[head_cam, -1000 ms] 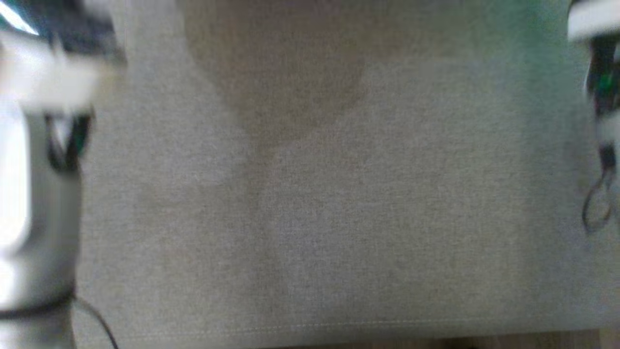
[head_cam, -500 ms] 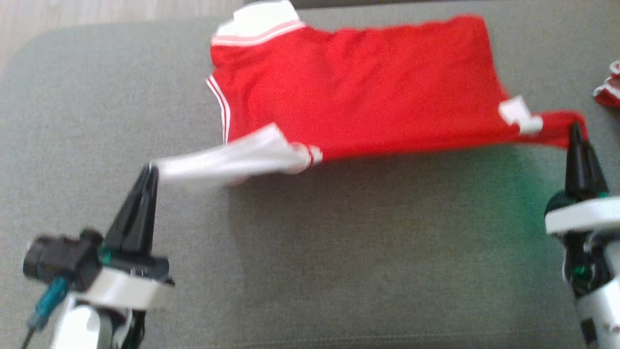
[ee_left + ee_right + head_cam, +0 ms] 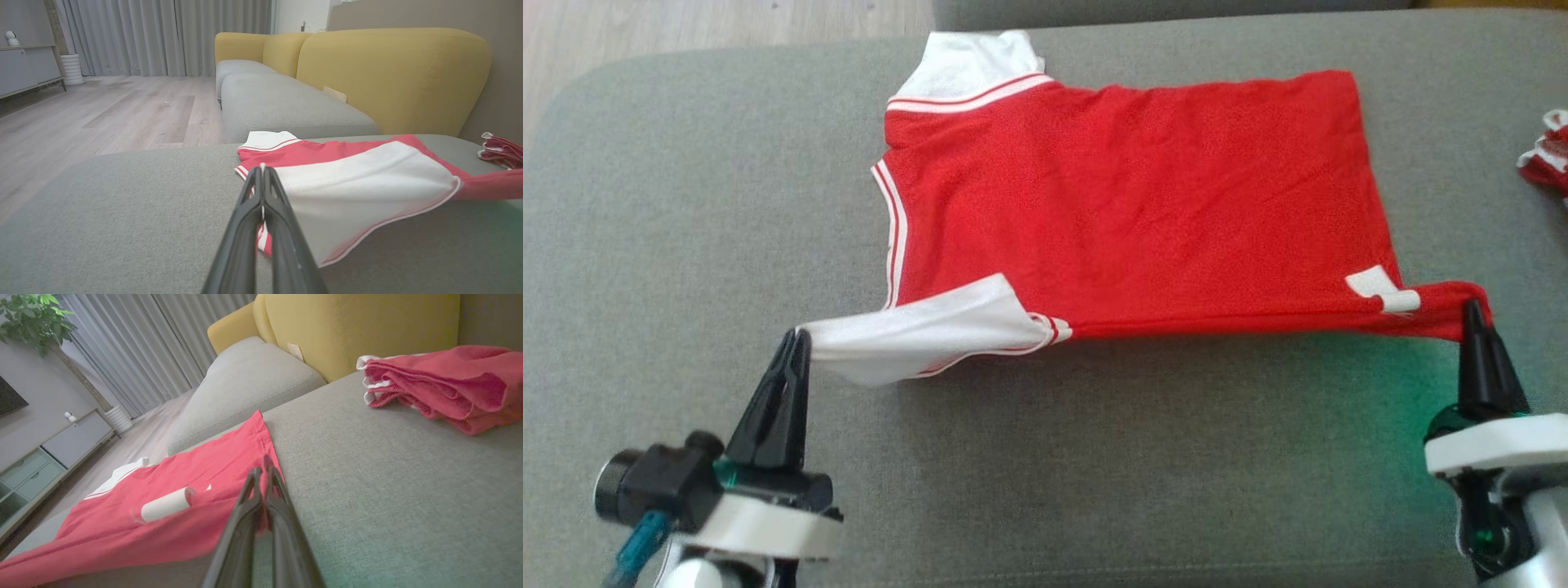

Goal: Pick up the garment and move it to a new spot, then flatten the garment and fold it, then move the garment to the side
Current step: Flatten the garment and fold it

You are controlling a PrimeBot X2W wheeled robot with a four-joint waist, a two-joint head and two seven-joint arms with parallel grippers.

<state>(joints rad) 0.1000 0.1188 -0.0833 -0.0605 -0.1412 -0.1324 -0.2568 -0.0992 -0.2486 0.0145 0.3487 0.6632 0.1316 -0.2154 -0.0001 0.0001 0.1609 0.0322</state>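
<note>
A red garment [image 3: 1135, 204] with white sleeves and white-striped trim lies spread on the grey sofa cushion [image 3: 686, 204], collar side to the left. My left gripper [image 3: 799, 336] is shut on the tip of its near white sleeve [image 3: 915, 331], pulled out toward me. My right gripper [image 3: 1472, 309] is shut on the near red hem corner, beside a small white label [image 3: 1380, 287]. The near edge hangs taut between the two grips. The left wrist view shows the left gripper [image 3: 262, 169] pinching the white sleeve [image 3: 359, 183]. The right wrist view shows the right gripper [image 3: 262, 470] clamped on red cloth [image 3: 184, 477].
A second bunched red-and-white garment [image 3: 1547, 157] lies at the cushion's right edge, also large in the right wrist view [image 3: 445, 384]. Yellow sofa backs [image 3: 392, 73] and another grey seat [image 3: 282, 106] stand beyond. Wooden floor [image 3: 711, 24] lies past the cushion's far left corner.
The head camera swung from a blurred close view of the cushion to the garment. Over the last half second, both shut grippers and the held near edge sit lower in the view.
</note>
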